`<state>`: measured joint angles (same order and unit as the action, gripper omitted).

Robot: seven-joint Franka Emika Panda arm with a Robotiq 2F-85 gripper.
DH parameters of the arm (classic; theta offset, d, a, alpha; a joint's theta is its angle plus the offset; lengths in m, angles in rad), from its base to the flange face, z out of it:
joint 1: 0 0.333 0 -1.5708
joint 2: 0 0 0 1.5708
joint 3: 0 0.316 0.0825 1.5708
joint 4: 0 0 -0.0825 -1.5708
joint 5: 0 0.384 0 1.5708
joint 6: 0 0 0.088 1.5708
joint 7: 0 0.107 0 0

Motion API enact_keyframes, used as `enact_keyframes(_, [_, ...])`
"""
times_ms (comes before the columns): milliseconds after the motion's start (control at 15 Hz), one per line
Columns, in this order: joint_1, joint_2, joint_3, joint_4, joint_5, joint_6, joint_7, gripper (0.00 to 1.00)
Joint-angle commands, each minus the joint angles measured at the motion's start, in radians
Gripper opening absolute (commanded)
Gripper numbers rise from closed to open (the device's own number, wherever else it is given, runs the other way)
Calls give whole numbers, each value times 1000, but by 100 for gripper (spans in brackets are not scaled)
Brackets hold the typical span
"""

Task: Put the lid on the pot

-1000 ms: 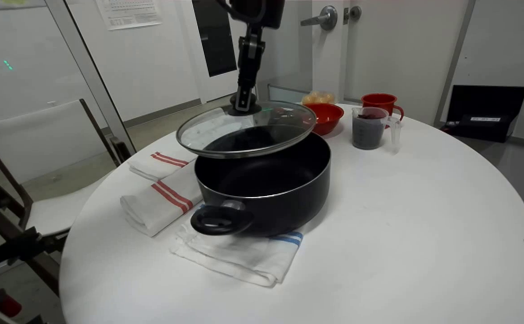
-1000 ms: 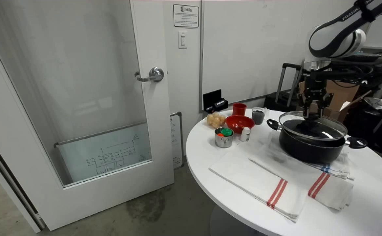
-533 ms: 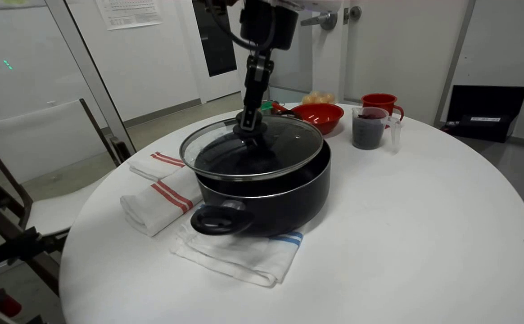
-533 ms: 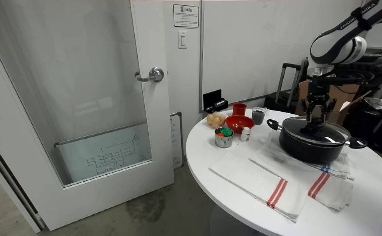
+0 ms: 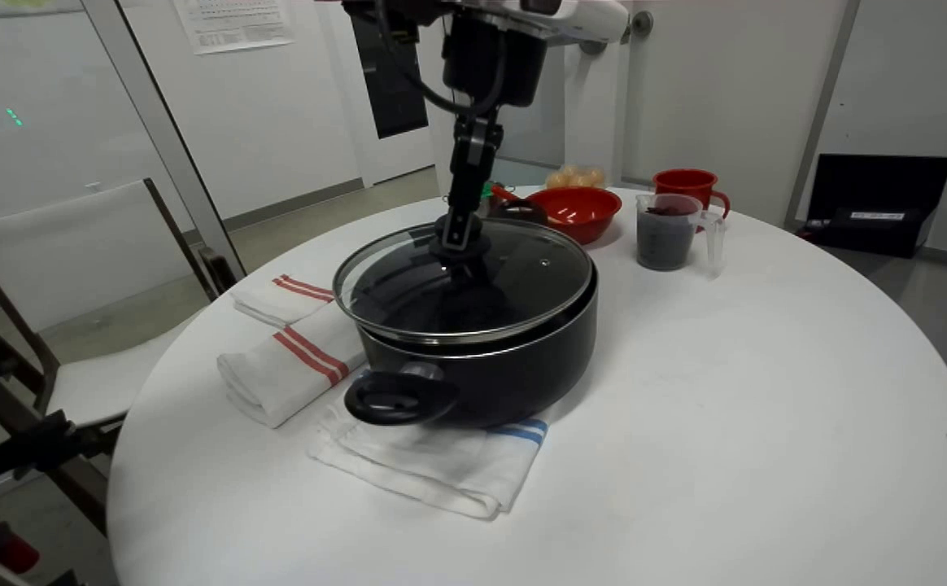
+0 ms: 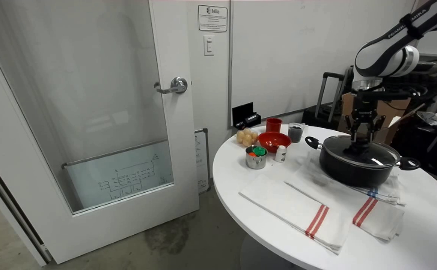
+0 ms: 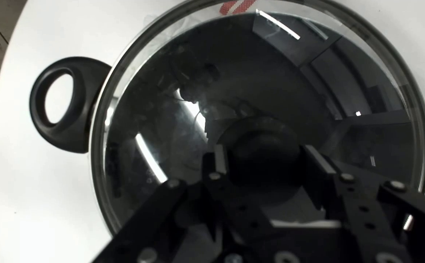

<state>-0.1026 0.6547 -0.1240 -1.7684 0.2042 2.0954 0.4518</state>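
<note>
The lid, clear glass with a metal rim, lies over the mouth of the black pot. It sits slightly off to the left in that exterior view, with a thin dark gap above the pot's rim at the front right. In another exterior view the lid looks nearly level on the pot. My gripper is shut on the lid's black knob from above. In the wrist view the fingers of the gripper stand on both sides of the knob. A pot handle shows at left.
A white towel with blue stripes lies under the pot. Red-striped towels lie beside it. A red bowl, measuring cup, red mug, steel cup and white bottle stand on the round table.
My gripper has come down with the lid and slightly right in an exterior view. The lid has gone from tilted above the pot to nearly level at its rim. The pot has not moved.
</note>
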Motion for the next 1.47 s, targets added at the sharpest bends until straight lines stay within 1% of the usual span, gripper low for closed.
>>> enact_keyframes(0, [-4, -6, -5, 7, 27, -2, 3, 26])
enact_keyframes(1400, [-7, 27, -4, 50, 26, -7, 2, 26])
